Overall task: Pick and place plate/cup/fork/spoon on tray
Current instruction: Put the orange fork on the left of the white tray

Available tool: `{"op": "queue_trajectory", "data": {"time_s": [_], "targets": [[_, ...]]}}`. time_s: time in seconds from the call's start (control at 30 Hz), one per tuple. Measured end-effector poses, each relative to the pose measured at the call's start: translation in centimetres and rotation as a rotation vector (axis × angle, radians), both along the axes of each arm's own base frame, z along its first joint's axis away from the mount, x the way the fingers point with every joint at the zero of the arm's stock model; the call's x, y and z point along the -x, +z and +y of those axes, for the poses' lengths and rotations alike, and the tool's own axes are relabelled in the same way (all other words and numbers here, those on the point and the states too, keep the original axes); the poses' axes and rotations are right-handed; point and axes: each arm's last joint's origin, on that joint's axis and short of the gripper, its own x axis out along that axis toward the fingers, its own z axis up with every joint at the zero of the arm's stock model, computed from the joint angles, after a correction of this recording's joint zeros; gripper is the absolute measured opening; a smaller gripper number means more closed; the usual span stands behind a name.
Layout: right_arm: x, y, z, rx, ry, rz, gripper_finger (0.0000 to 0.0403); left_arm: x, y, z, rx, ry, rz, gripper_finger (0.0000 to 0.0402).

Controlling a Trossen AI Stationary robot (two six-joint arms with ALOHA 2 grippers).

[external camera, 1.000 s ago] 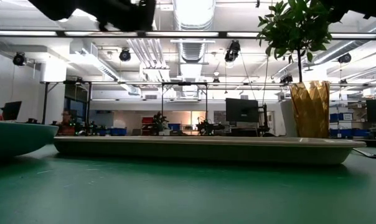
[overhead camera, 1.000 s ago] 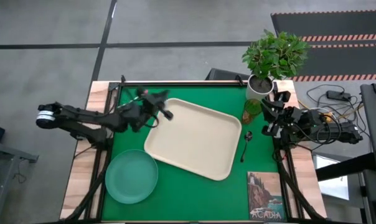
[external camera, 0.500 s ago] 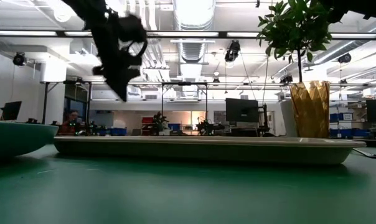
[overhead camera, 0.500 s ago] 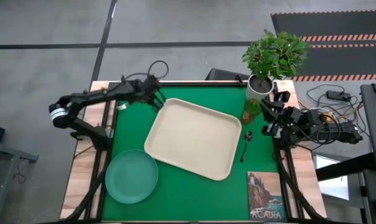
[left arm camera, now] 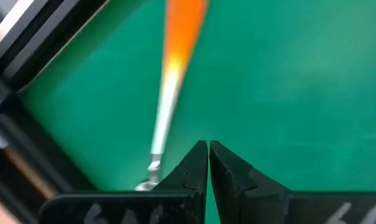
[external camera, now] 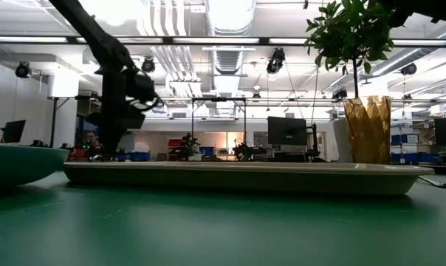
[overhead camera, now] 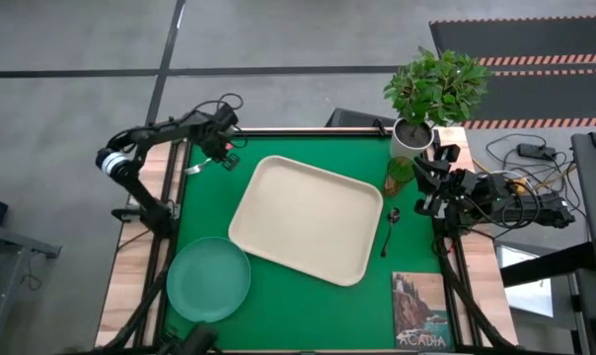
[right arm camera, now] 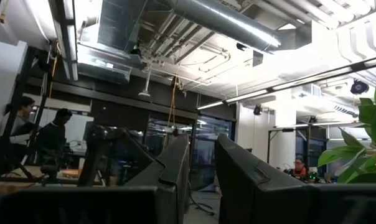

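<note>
Only one piece of writing could be read: "ACADIA" along the foot of a picture card lying at the mat's near right corner. At the far left corner the left gripper hung low over the mat with its fingers pressed together on nothing; the fork lay on the mat just beside them, orange handle and silver shaft blurred, its tines hidden behind the gripper body. From above the fork showed only as a thin sliver by the table edge. The tray sat bare at the mat's middle, the plate off its near left corner, apart from it. The spoon lay just off the tray's right rim, and the cup stood beyond it beside the plant pot. The right gripper waited at the right edge near the cup, its fingers a little apart and empty. People in the room behind could be seen in the right wrist view.
</note>
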Motion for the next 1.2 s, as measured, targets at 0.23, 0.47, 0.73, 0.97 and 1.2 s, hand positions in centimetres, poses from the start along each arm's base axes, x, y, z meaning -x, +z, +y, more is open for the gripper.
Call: {"op": "queue_trajectory", "data": {"time_s": [0.23,0.47,0.73,0.97,1.2], "targets": [[0.0,0.0,0.0,0.000,0.000,0.000,0.0068,0.9,-1.0,1.6,-0.008,0.039,0.052,0.0000],[0.0,-0.1,0.0,0.000,0.000,0.007,0.0068,1.5,-1.1,2.2,-0.001,0.037,0.010,0.0046],[0.0,-0.1,0.0,0.000,0.000,0.007,0.0068,1.5,-1.3,2.4,-0.022,0.010,-0.004,0.0130],[0.0,-0.1,0.0,0.000,0.000,0.007,0.0068,1.4,-1.5,2.5,-0.045,0.009,-0.018,0.0136],[0.0,-0.1,0.0,0.000,0.000,0.007,0.0068,1.5,-1.8,2.4,-0.038,-0.009,-0.010,0.0137]]}}
